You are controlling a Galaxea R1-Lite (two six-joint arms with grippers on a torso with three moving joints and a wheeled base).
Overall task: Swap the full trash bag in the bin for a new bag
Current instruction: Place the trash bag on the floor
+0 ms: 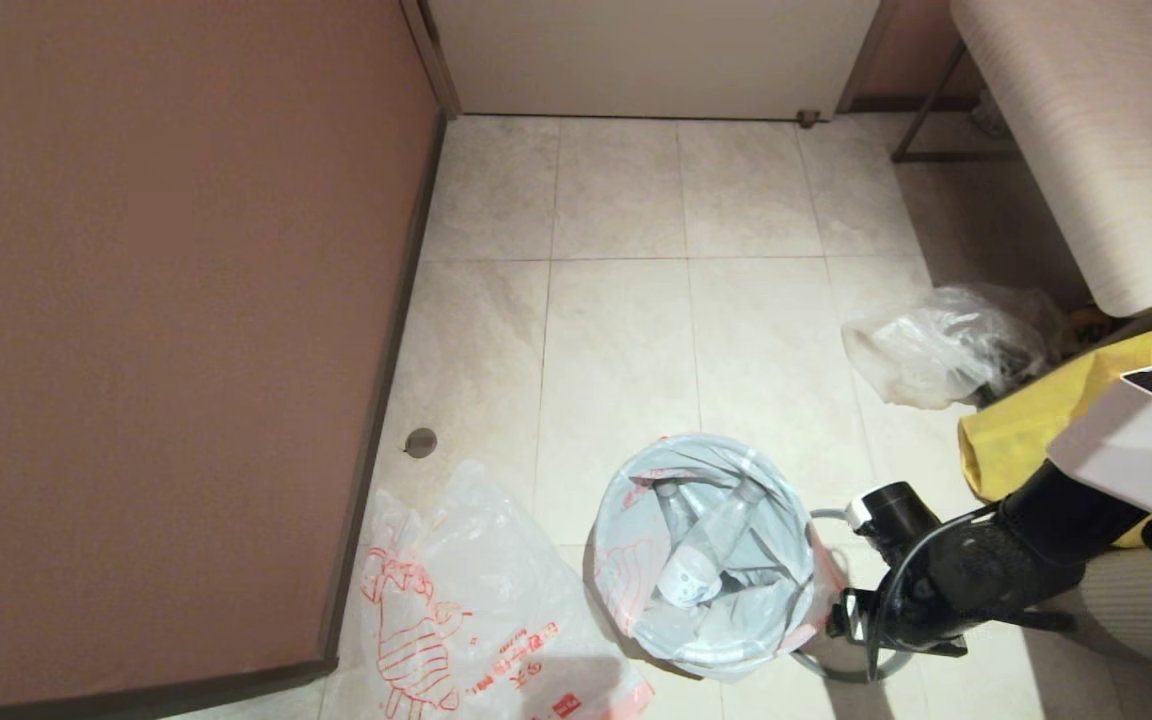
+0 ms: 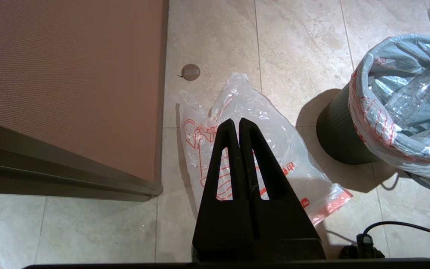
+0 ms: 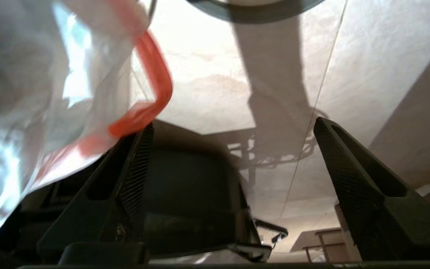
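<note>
Step in hand: removal of the full trash bag (image 1: 704, 560), judged not yet begun; bag seated in the bin (image 2: 336, 136), hem folded over the rim.
Right gripper (image 3: 233, 130): jaws spread wide, nothing between them; at 3 o'clock of the bin, low beside its wall; orange-red hem just beside one finger (image 3: 133, 168).
Left gripper (image 2: 239, 125): fingers pressed together, empty; parked above the new bag (image 1: 466, 610).
New bag position: flat on the floor, at 9 o'clock of the bin, near it.
Grey ring (image 1: 841, 660): on the floor at 4 o'clock of the bin, partly under the right arm.
Risk 1: thin film tearing; cause, pinch on a single layer followed by a hard pull.
Risk 2: bin tipping or lifting with the bag; cause, nothing steadying the light bucket.
Risk 3: bottles (image 1: 701, 555) spilling; cause, bag mouth left open during lift.
Risk 4: closing beside the hem, not on it.
Count: printed bags, two; bin, one; ring, one; bottles visible in the bag, at least two.
</note>
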